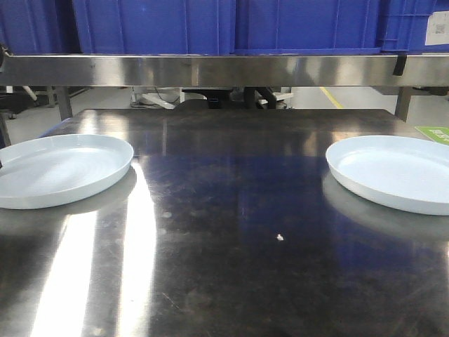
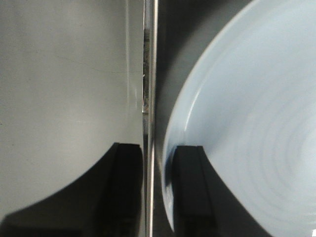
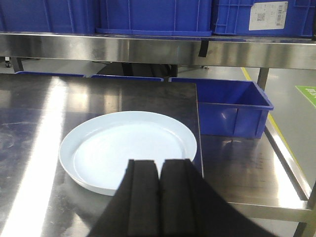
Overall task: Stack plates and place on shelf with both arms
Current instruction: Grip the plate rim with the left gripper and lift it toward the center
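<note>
Two pale blue plates lie flat on the steel table (image 1: 231, 232): the left plate (image 1: 63, 168) and the right plate (image 1: 396, 172). Neither gripper shows in the front view. In the left wrist view my left gripper (image 2: 159, 155) is open. Its fingers (image 2: 192, 192) straddle the left plate's (image 2: 247, 123) rim at the table edge, one over the plate's inside, one beyond the edge. In the right wrist view my right gripper (image 3: 159, 165) is shut and empty, held level well above table height, short of the right plate (image 3: 128, 148).
A steel shelf rail (image 1: 224, 70) runs across the back above the table, with blue crates (image 1: 154, 24) on it. A blue bin (image 3: 232, 106) sits on a lower steel surface right of the table. A small white crumb (image 1: 280, 237) lies mid-table.
</note>
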Controlling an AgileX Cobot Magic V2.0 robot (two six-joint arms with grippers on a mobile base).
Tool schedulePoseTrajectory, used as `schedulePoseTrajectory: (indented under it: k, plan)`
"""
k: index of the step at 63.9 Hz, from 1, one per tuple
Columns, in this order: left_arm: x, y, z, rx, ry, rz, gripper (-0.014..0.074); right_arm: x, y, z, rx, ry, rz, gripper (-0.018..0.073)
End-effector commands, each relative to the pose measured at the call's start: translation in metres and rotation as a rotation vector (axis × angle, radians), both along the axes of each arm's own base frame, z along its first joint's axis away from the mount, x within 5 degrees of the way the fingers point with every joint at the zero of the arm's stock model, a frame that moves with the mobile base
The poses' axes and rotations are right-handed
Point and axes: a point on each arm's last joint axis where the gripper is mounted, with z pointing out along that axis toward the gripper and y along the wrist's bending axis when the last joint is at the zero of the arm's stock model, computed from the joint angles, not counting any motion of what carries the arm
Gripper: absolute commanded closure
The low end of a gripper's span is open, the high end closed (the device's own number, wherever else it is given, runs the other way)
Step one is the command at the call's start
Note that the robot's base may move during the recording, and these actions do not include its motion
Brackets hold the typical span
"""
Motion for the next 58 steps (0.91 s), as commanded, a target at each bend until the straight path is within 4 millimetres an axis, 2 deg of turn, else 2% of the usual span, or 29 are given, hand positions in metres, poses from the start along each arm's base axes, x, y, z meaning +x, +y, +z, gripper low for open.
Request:
schedulePoseTrajectory:
  k: [1,8,18,26,36,45,51,58]
  plan:
    - [-0.001,-0.002,0.027,-0.010,-0.074,-0.001,0.0440,-0.002,-0.001,0.009,-0.013,-0.106,-0.011,0.0510]
    - [-0.001,-0.004,0.024,-0.023,-0.058,0.003,0.0514,-0.002,-0.001,0.009,-0.013,-0.106,-0.011,0.0510]
    - [-0.002,-0.006,0.021,-0.051,-0.036,-0.018,0.0514,-0.002,-0.001,0.009,-0.013,-0.106,-0.011,0.0510]
    - [-0.001,-0.007,0.027,-0.068,-0.027,-0.015,0.0514,-0.002,-0.001,0.009,-0.013,-0.106,-0.011,0.0510]
    - [0.002,-0.014,0.042,-0.170,-0.038,-0.029,0.0514,-0.002,-0.001,0.009,-0.013,-0.106,-0.011,0.0510]
    - [0.005,-0.024,0.064,-0.284,-0.062,-0.046,0.0514,-0.002,-0.001,0.009,-0.013,-0.106,-0.011,0.0510]
    - [0.007,-0.033,0.077,-0.391,-0.084,-0.049,0.0514,-0.002,-0.001,0.009,-0.013,-0.106,-0.011,0.0510]
    - [0.008,-0.052,0.087,-0.549,-0.107,-0.074,0.0514,-0.002,-0.001,0.009,-0.013,-0.106,-0.011,0.0510]
